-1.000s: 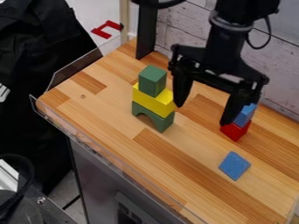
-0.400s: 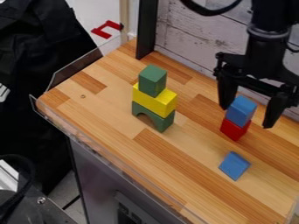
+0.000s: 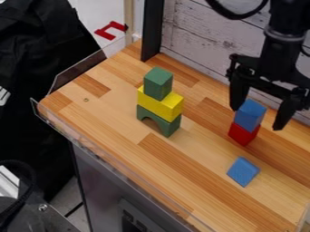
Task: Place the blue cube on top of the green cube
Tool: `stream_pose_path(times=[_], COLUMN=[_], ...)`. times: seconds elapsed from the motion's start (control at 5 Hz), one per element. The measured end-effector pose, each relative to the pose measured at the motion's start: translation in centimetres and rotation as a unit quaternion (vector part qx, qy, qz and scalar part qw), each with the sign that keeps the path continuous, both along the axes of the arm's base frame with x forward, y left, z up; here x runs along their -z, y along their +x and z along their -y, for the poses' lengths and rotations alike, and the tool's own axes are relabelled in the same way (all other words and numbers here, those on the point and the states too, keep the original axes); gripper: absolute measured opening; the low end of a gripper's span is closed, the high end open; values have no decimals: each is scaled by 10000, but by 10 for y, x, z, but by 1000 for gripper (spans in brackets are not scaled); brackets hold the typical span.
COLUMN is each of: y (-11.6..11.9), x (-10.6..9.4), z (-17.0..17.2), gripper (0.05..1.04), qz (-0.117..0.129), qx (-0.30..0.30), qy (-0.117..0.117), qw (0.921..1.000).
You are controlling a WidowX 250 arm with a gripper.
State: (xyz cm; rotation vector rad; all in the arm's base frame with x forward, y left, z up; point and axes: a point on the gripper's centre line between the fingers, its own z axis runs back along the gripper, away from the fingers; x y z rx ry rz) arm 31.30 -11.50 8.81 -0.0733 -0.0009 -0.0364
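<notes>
The fingers [image 3: 286, 113] have shifted toward three o'clock, spread wide near the blue cube [image 3: 249, 114], likely to grip it off the red block [image 3: 243, 135]; the green cube [image 3: 158, 84] sits at its ten o'clock.

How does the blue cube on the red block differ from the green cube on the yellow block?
The blue cube tops a stack of two pieces; the green cube tops one of three. The blue cube is between the open fingers of the black gripper; the green cube stands away from them. Both are the highest pieces of their stacks.
</notes>
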Motion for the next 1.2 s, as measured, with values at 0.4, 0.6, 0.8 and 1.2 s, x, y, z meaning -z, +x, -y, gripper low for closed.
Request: stream_pose_path(times=[0.4,0.6,0.8,1.2], y=[8,10,14,19], x=[0,5,17,32], z=[-8,-7,-8,-20], gripper=[999,999,999,999], qz=[10,-79,-246,-496], qx=[-35,-3,20,-160], qy=[216,148,64,101], qw=[9998,9999,9997,9986])
